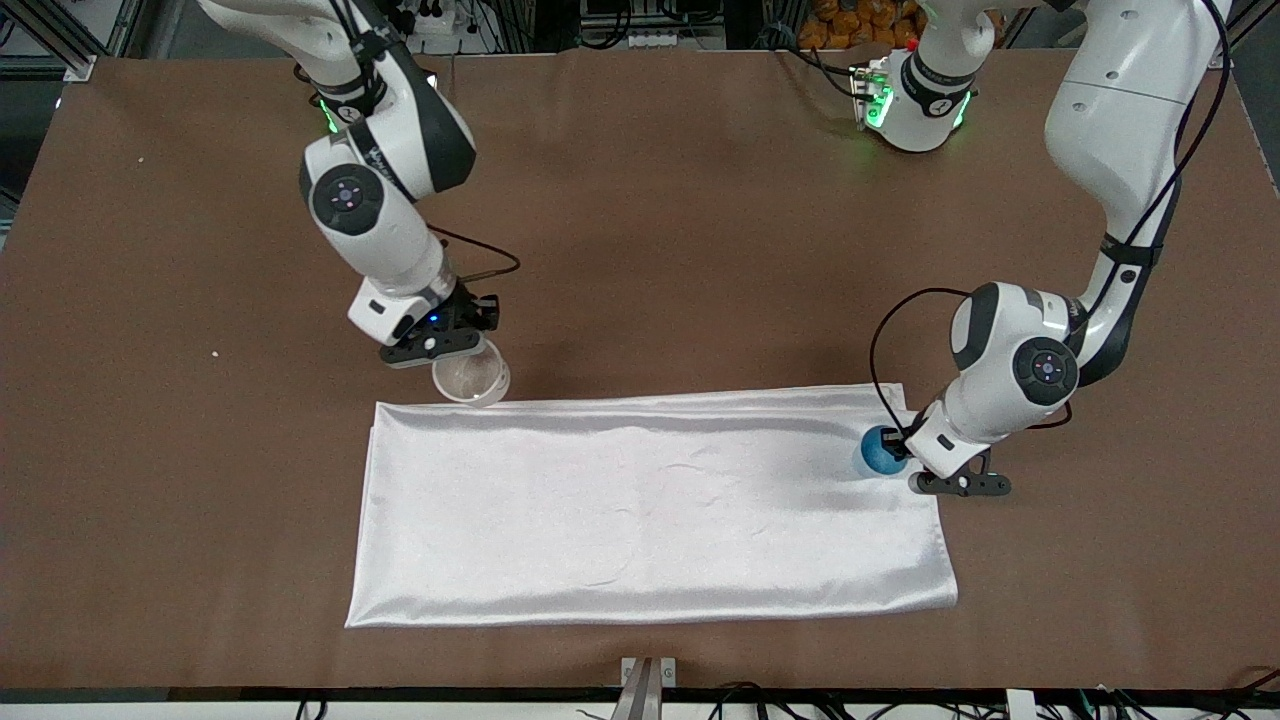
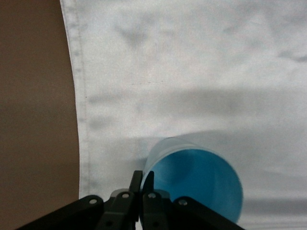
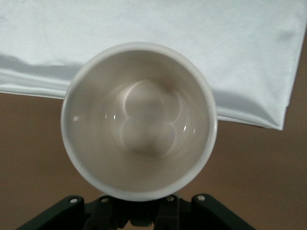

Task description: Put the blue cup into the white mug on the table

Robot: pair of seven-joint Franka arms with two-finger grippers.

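the blue cup (image 1: pixel 880 451) stands upright on the white satin cloth (image 1: pixel 640 510), at the cloth's corner toward the left arm's end of the table (image 1: pixel 700 200), its open mouth up. the left gripper (image 2: pixel 142 184) is down at the cup with its fingers pinched together over the rim, so the wall of the cup sits between them; it looks like a grip just taken, with the cup not yet raised off the cloth. well apart from it, toward the right arm's end, the white mug (image 1: pixel 470 377) is held up above the bare table just beside the cloth's edge that is farther from the front camera. the right gripper (image 1: pixel 440 340) is closed on the mug, apparently at its handle side, which is hidden under the fingers; the right wrist view looks straight into the mug's pale, empty inside. the step in hand seems to be securing both vessels. the next move calls for lifting the cup clear of the cloth without tilting it, carrying it across over the mug's mouth, centring it and lowering it in, since the fit looks close.
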